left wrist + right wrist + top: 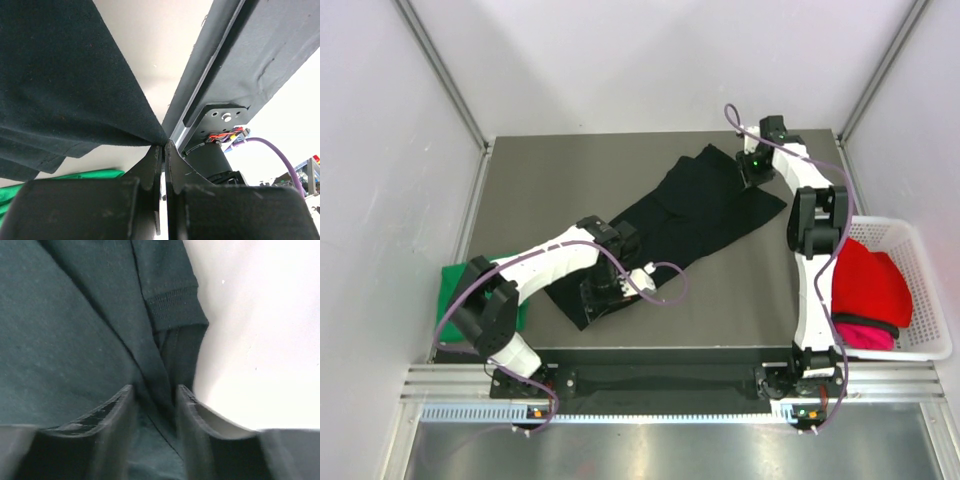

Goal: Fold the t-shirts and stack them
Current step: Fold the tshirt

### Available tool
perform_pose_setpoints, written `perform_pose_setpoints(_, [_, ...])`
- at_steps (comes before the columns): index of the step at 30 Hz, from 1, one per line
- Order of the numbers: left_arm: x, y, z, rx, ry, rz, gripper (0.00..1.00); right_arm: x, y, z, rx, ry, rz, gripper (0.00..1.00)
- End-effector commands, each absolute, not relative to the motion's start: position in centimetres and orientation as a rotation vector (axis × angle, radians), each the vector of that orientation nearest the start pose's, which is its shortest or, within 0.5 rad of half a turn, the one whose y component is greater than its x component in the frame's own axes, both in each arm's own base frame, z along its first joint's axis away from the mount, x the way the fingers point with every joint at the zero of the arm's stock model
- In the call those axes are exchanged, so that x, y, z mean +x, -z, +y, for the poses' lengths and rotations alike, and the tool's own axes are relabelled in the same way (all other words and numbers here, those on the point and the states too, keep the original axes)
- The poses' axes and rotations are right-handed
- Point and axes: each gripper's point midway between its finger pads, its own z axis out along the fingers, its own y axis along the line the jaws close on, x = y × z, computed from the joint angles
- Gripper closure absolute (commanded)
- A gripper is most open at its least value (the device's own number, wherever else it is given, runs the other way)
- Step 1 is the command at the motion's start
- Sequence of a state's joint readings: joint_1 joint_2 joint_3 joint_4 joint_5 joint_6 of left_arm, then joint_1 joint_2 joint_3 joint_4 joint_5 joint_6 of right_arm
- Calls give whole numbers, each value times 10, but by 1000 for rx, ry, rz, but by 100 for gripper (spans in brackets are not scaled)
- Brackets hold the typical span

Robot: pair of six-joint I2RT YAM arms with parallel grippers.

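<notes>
A large black t-shirt lies stretched diagonally across the dark table, from near left to far right. My left gripper is at its near-left end and is shut on a pinch of the black cloth, which drapes up from the fingertips. My right gripper is at the far-right end, open. Its fingers straddle a raised fold of the black shirt beside a sleeve hem. A green t-shirt lies folded at the table's left edge. Red and pink shirts sit in the basket.
A white mesh basket stands off the table's right edge. Purple cables loop from both arms over the table. White walls and metal posts enclose the table on three sides.
</notes>
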State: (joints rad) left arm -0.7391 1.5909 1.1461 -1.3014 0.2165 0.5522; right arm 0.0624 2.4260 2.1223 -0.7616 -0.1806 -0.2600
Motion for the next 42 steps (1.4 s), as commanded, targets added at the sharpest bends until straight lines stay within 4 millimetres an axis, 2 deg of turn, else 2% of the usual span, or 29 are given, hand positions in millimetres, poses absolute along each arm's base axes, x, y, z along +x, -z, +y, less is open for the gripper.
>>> perform_pose_setpoints(1, [125,-99,-149,1997,408,2665,100,555,-26,50,-442,-146,2615,66])
perform_pose_setpoints(2, [125,-99,-150,1995,418,2662,100,554,-23,50,-440,-148,2623,75])
perform_pose_setpoints(6, [121,-103,-160,2025,464,2620,100,560,-9,54,-453,-167,2631,96])
perform_pose_setpoints(9, [109,-104,-170,2128,481,2582,100,578,-1,56,-461,-154,2601,98])
perform_pose_setpoints(10, [104,-104,-173,2165,498,2571,100,590,-12,59,-466,-144,2556,98])
perform_pose_setpoints(14, [85,-102,-193,2334,534,2499,100,624,-32,83,-507,-81,2397,98])
perform_pose_setpoints(17, [74,-99,-214,2454,512,2415,100,641,-43,97,-518,-32,2313,100])
perform_pose_setpoints(20, [64,-98,-242,2544,521,2307,100,659,-57,122,-530,-6,2209,100])
perform_pose_setpoints(25, [42,-102,-289,2656,525,2122,100,681,-82,145,-558,31,2058,100])
perform_pose_setpoints(27, [32,-97,-302,2691,521,2090,100,691,-95,154,-547,31,1988,100])
perform_pose_setpoints(29, [28,-98,-321,2680,544,2056,86,698,-103,160,-549,30,1938,100])
perform_pose_setpoints(30, [24,-99,-328,2675,552,2041,79,703,-111,165,-540,21,1895,97])
perform_pose_setpoints(31, [25,-105,-340,2656,571,2011,63,706,-116,168,-512,1,1878,88])
perform_pose_setpoints(32, [25,-110,-345,2639,585,1995,62,710,-125,170,-487,-8,1847,68])
perform_pose_setpoints(34, [31,-127,-358,2583,591,1942,62,712,-151,169,-459,-6,1805,53])
perform_pose_setpoints(35, [37,-133,-362,2552,565,1927,61,713,-163,161,-426,31,1794,46])
perform_pose_setpoints(36, [48,-138,-364,2511,516,1918,59,710,-196,156,-402,46,1753,44])
perform_pose_setpoints(37, [69,-154,-374,2414,439,1861,58,707,-207,150,-384,56,1749,42])
perform_pose_setpoints(38, [84,-163,-378,2348,404,1855,55,706,-225,135,-351,71,1731,41])
perform_pose_setpoints(39, [114,-174,-378,2230,388,1906,53,695,-254,125,-318,62,1709,40])
perform_pose_setpoints(40, [138,-192,-384,2117,380,1904,50,690,-269,116,-293,59,1696,40])
perform_pose_setpoints(41, [159,-199,-383,2034,377,1937,45,684,-283,101,-263,53,1684,39])
perform_pose_setpoints(42, [197,-206,-372,1893,376,2024,42,667,-304,93,-236,25,1679,39])
